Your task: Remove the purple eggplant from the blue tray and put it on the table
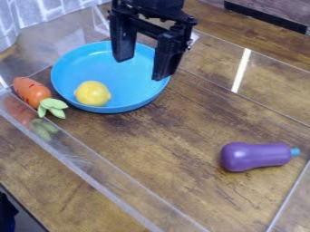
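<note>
The purple eggplant [256,156] lies on its side on the table [158,154] at the right, its teal stem pointing right. It is outside the blue tray [85,65], which sits at the upper left and holds only a yellow lemon [92,92]. My gripper [147,58] hangs over the tray's right rim, pointing down. Its two black fingers [123,43] stand wide apart with nothing between them. The gripper is well away from the eggplant.
An orange carrot [34,92] with green leaves lies on the table just left of the tray. A low transparent wall [121,186] borders the work area at the front and left.
</note>
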### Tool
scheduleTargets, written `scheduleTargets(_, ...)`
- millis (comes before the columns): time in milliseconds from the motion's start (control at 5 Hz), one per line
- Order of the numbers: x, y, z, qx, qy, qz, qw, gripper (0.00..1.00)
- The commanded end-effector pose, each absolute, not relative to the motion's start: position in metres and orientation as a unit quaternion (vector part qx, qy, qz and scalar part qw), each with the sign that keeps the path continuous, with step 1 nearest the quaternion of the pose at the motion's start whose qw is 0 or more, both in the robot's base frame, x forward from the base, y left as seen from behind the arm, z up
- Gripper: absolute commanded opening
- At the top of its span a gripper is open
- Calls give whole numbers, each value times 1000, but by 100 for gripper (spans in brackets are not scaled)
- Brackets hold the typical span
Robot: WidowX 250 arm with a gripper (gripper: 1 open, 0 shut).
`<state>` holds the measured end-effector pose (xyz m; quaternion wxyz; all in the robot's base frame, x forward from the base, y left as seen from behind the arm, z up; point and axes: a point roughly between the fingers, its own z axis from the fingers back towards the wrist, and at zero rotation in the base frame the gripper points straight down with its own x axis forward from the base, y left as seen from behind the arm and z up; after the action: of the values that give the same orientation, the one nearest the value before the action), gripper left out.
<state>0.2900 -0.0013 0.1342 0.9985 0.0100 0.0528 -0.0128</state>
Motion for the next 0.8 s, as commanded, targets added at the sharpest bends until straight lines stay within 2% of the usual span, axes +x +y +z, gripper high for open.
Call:
scheduleTargets(0,295,1,162,6,2,-2,1000,100)
scheduleTargets(600,290,0,152,-5,18,9,1000,100)
